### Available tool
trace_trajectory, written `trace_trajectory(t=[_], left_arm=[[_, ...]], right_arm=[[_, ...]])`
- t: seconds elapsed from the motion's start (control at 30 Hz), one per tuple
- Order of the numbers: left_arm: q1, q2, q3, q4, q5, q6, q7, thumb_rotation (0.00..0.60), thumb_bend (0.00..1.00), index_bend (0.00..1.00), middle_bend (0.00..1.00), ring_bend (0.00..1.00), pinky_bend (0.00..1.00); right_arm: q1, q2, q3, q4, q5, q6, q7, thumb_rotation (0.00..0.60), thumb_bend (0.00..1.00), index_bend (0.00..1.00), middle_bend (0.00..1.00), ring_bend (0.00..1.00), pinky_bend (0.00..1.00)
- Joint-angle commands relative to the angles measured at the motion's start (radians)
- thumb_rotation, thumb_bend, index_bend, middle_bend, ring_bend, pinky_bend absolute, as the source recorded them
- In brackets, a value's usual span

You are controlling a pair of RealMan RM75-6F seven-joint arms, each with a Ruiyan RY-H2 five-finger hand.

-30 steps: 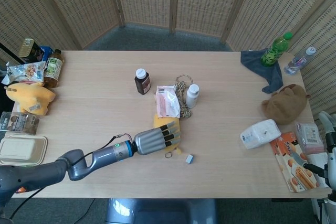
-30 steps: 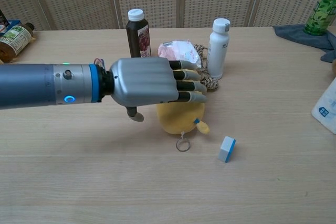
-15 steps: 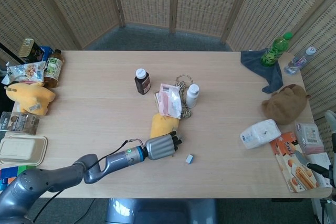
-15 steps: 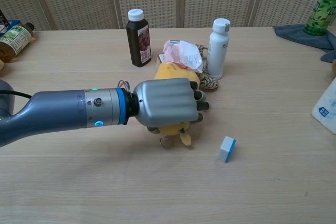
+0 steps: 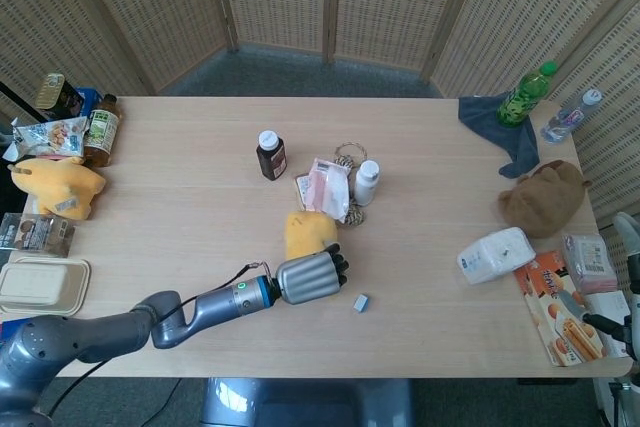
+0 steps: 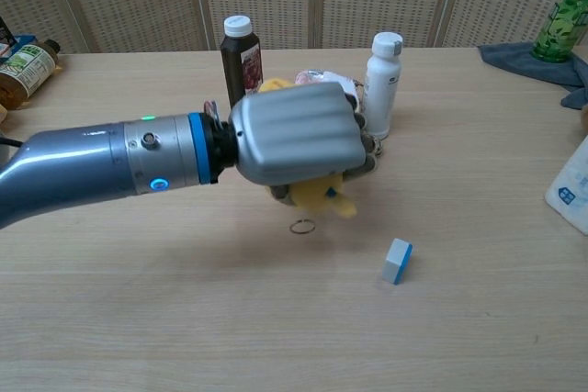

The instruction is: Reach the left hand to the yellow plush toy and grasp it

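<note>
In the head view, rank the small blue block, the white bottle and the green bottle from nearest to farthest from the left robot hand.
Measured from the left robot hand:
1. Small blue block, just to its right near the table's front edge.
2. White bottle, beyond it at mid-table.
3. Green bottle, at the far right corner.

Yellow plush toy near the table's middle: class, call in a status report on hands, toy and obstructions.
Left hand gripping yellow plush toy, lifted. Right hand partly in view at the far right. Pink packet and white bottle close behind; small blue block apart.

Dark brown bottle with white cap (image 5: 270, 155) upright mid-table. White plastic bottle (image 5: 367, 182) beside coiled rope (image 5: 347, 169). Small blue-and-white block (image 6: 397, 260) lies apart, near front edge.
</note>
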State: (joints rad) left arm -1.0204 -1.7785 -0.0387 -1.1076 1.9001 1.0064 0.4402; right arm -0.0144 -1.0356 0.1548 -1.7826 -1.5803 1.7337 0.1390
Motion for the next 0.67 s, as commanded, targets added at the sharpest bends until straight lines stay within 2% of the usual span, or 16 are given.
trace_trajectory(t=[0.03,0.3,0.5,0.67], left_arm=[[0.001,0.108,-0.056,-0.147,-0.022,0.056,0.038,0.600,0.08,0.90,0.71,0.66,0.97],[-0.004,0.315,-0.166,-0.399,-0.068,0.078,0.120,0.600,0.08,0.90,0.71,0.66,0.97],[-0.007,0.435,-0.237,-0.517,-0.112,0.075,0.157,0.600,0.08,0.90,0.70,0.66,0.97],[-0.006,0.490,-0.262,-0.571,-0.129,0.075,0.177,0.600,0.08,0.90,0.70,0.66,0.97]], right_arm=[[-0.002,-0.002,-0.004,-0.002,-0.006,0.003,-0.002,0.600,0.00,0.00,0.00,0.00,0.00],[0.000,-0.012,-0.011,-0.009,-0.019,0.000,-0.024,0.600,0.00,0.00,0.00,0.00,0.00],[0.001,-0.019,-0.015,-0.012,-0.026,0.000,-0.039,0.600,0.00,0.00,0.00,0.00,0.00],[0.000,-0.022,-0.018,-0.014,-0.032,0.001,-0.046,0.600,0.00,0.00,0.00,0.00,0.00]])
